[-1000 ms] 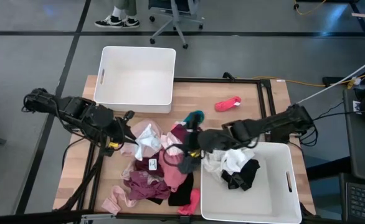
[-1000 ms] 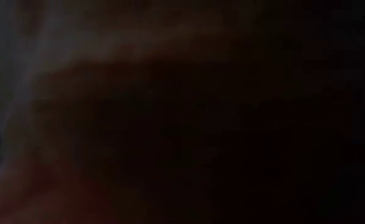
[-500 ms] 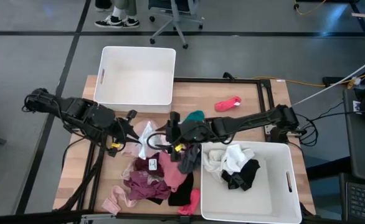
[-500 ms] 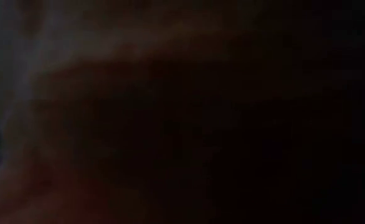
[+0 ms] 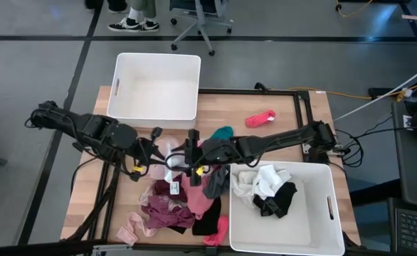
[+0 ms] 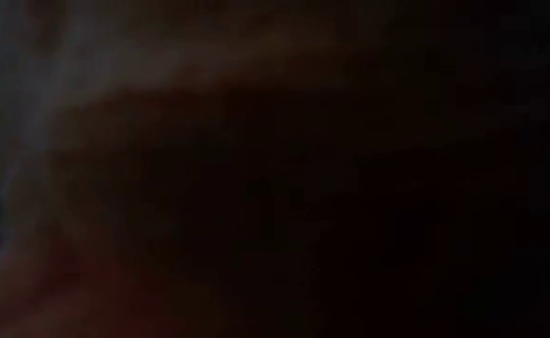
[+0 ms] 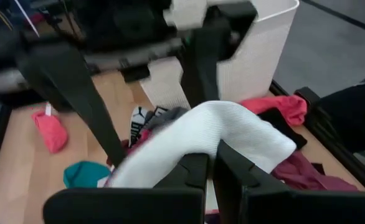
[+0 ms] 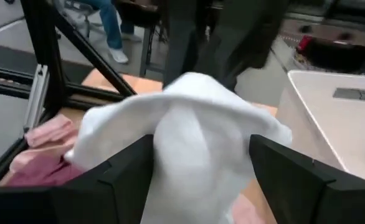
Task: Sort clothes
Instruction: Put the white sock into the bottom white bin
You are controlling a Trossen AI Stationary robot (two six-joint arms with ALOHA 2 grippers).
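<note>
Holding white garment (image 5: 167, 158) up over middle of table (image 5: 294, 114): left gripper (image 5: 154, 161) clamped tight on it. Right gripper (image 5: 183, 161) meets it from opposite side, fingers (image 8: 123, 177) spread wide around cloth, not closed. Clothes pile (image 5: 176, 203) just beneath; black-and-white pieces in near bin (image 5: 322, 235).

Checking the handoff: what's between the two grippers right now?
A white garment, seen in the high view: left gripper shut on it, right gripper open around it.
</note>
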